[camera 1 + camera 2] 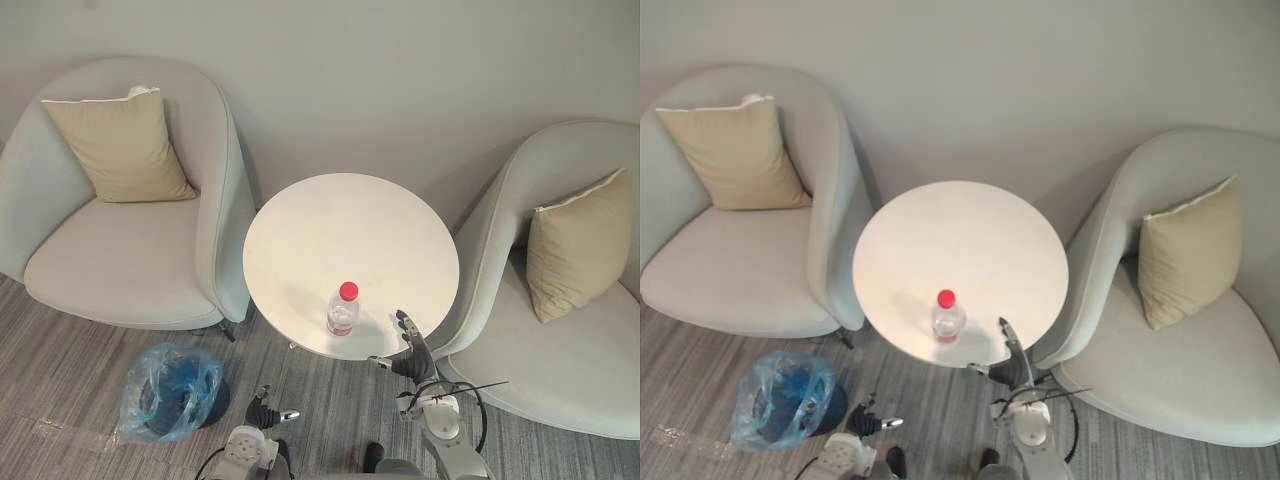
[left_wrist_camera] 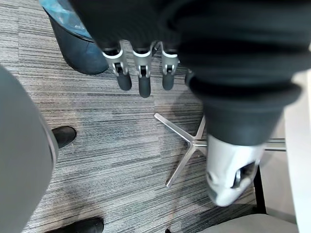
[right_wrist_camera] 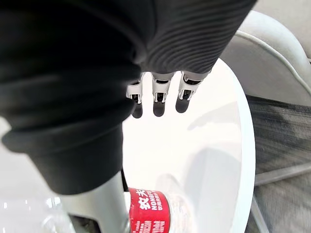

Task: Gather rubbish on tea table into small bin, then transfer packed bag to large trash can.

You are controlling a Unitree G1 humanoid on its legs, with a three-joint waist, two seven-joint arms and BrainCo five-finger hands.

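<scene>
left eye view: a red-capped water bottle point(image 1: 342, 309) stands near the round tea table's point(image 1: 330, 225) front edge. right hand point(image 1: 410, 346), fingers straight and apart, hovers just beside it. left hand point(image 1: 262, 406), fingers loose and straight, hangs near the blue-bagged small bin point(image 1: 168, 392).

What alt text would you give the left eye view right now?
A red-capped bottle stands upright near the front edge of a round white table, with the right hand open just to its right, not touching it. The left hand is open low over the floor, near a bin lined with a blue bag. Two armchairs flank the table.
</scene>
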